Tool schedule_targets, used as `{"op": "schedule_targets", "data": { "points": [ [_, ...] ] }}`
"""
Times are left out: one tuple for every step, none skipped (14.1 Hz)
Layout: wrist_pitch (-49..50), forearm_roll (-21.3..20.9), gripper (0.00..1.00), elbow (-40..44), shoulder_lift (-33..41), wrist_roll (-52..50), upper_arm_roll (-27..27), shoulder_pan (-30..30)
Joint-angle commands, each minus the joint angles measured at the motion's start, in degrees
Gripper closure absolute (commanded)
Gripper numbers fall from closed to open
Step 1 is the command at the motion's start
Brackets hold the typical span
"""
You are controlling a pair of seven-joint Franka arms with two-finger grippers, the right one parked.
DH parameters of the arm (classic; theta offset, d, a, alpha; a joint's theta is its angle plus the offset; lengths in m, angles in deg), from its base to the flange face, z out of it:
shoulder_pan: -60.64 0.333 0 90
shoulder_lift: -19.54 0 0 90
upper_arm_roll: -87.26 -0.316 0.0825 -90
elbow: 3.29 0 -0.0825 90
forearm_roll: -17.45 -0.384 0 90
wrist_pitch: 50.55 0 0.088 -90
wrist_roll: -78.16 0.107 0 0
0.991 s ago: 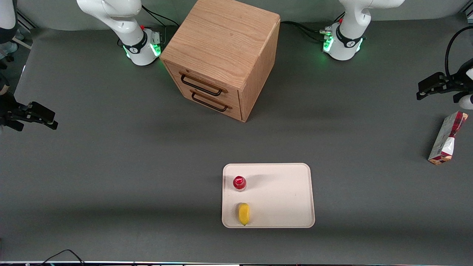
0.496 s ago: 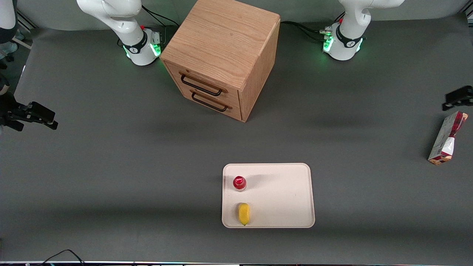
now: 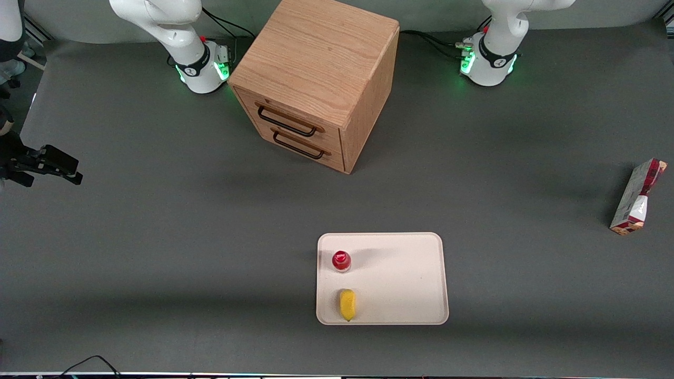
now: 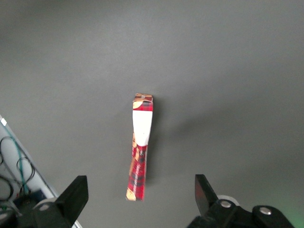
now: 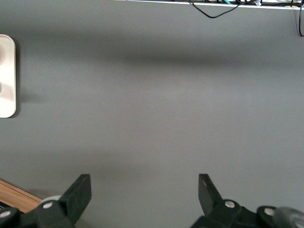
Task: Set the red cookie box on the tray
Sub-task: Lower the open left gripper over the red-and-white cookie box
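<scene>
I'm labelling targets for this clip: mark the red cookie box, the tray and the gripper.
red cookie box (image 3: 637, 197), front view, upper face.
tray (image 3: 405, 279), front view, bare floor.
gripper (image 4: 141, 194), left wrist view, between its open fingertips, above the box.

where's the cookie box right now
The cookie box lies on the table toward the working arm's end, apart from the tray; the open gripper hovers above it.

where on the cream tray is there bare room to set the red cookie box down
The flat cream-white tray is bare across its half toward the working arm's end. The crowded strip is its other edge, where the small red-capped bottle and yellow fruit-shaped piece sit. The slim red-and-white cookie box lies on the table; the open claw hangs above it.
</scene>
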Motion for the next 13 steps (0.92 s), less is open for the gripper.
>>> {"op": "schedule_targets", "data": {
  "points": [
    [-7.31, 3.35, 0.0, -5.57, -2.19, 6.3, -1.0, 1.09],
    [-10.3, 3.45, 0.0, -8.03, -2.63, 7.26, -1.0, 1.09],
    [-12.76, 3.45, 0.0, -10.4, -2.72, 7.97, -1.0, 1.35],
    [-14.88, 3.71, 0.0, -12.16, -2.9, 8.32, -1.0, 1.61],
    [-17.42, 4.93, 0.0, -14.09, -3.25, 9.81, -1.0, 2.4],
    [-19.97, 7.73, 0.0, -15.59, -4.47, 12.69, -1.0, 2.76],
    [-21.48, 11.06, 0.0, -16.13, -6.22, 16.29, -1.09, 3.28],
    [-21.93, 13.27, 0.0, -16.14, -7.8, 19.46, -1.44, 3.98],
    [-22.71, 15.81, 0.0, -16.22, -9.3, 22.71, -1.44, 5.3],
    [-24.98, 18.28, 0.0, -16.92, -10.27, 25.44, -1.44, 5.57],
    [-28.05, 20.48, 0.0, -18.23, -11.33, 26.95, -1.44, 5.57],
    [-31.48, 21.89, 0.0, -19.81, -11.86, 27.83, -1.35, 5.49],
    [-33.6, 22.77, 0.0, -20.78, -12.39, 28.36, -1.35, 5.4]
  ]
}}
